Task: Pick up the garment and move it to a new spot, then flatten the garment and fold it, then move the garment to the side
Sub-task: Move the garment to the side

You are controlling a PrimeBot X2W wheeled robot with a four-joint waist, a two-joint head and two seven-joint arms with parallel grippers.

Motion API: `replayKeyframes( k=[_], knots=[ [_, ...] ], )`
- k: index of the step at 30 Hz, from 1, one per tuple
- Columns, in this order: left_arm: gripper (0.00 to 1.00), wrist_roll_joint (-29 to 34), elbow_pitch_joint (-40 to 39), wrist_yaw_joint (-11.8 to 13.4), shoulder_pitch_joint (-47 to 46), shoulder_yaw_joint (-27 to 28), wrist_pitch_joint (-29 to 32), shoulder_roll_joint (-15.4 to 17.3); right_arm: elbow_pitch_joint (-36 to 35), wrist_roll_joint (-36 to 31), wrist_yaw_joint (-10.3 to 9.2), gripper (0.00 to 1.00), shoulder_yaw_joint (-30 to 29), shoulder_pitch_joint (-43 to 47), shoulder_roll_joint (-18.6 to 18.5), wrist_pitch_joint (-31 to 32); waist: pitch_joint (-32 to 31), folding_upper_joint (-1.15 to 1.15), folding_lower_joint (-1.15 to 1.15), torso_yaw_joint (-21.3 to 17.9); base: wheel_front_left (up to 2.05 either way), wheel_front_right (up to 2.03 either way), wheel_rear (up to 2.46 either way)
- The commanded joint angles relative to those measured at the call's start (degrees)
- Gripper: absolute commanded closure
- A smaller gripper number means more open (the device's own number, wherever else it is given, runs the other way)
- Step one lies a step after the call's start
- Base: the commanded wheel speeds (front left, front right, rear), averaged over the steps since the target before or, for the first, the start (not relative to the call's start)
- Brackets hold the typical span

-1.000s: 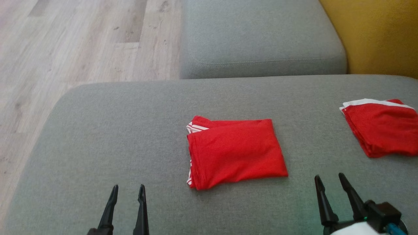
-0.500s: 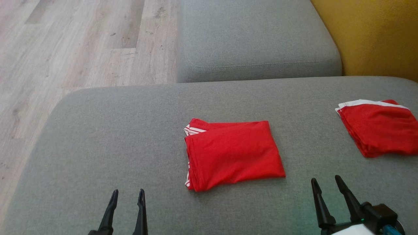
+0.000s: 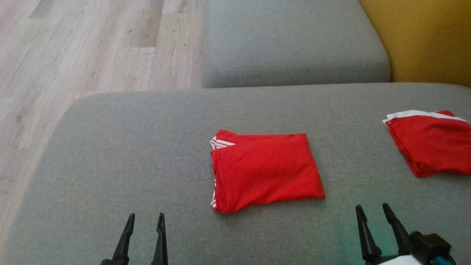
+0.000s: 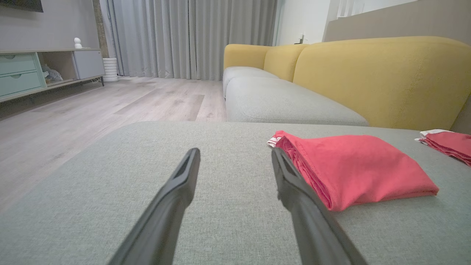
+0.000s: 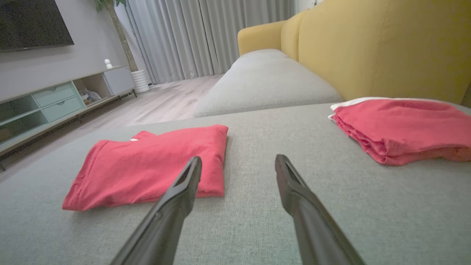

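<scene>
- Grey seat cushion (image 3: 110, 147) takes up the near ground. A second grey cushion (image 3: 294, 40) sits beyond it. A yellow sofa back (image 3: 430, 40) rises at the far right, and pale wood floor (image 3: 73, 48) runs off to the left.
- Garment (image 3: 266, 171): red, folded into a tidy rectangle, lying flat near the middle of the near cushion. Its folded layers stack along the left edge. White striping peeks out at the far-left corner and again low on that edge.
- Second folded red piece (image 3: 430, 141), with a white band along its far edge, lies well apart to the right on the same cushion, close under the yellow back.
- Left gripper (image 3: 146, 215): low over the cushion's near edge, to the left of the garment and nearer than it. Bare cushion shows between them in the head view. Its fingers (image 4: 176, 191) stand wide apart and grip nothing.
- Right gripper (image 3: 371, 206): also at the near edge, just off the garment's near-right corner and between the two red pieces, touching neither. Its fingers (image 5: 294, 191) are spread wide and carry nothing.
- Both pairs of fingers point away across the cushion, roughly parallel to each other.
- Behind: grey curtains (image 4: 191, 36) and a low cabinet (image 5: 55, 103) with pale green drawers.
</scene>
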Motion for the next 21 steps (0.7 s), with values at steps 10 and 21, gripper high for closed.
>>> replayKeyframes(
  k=[10, 21],
  knots=[
    [0.00, 0.50, -4.13, 0.29, -5.35, -3.04, -0.30, -0.41, 17.41, 5.79, 0.39, 0.00, 4.46, -18.50, -1.68, 2.37, 6.64, 0.00, 0.00, 5.95, 0.00, 0.00, 0.00],
    [0.00, 0.19, -7.60, 2.06, -9.21, -6.83, -0.30, -0.41, 35.78, 9.64, 0.39, 0.00, 3.52, -34.03, -2.39, 6.97, 11.95, 0.00, 0.00, 13.25, 0.00, 0.00, 0.00]
  ],
)
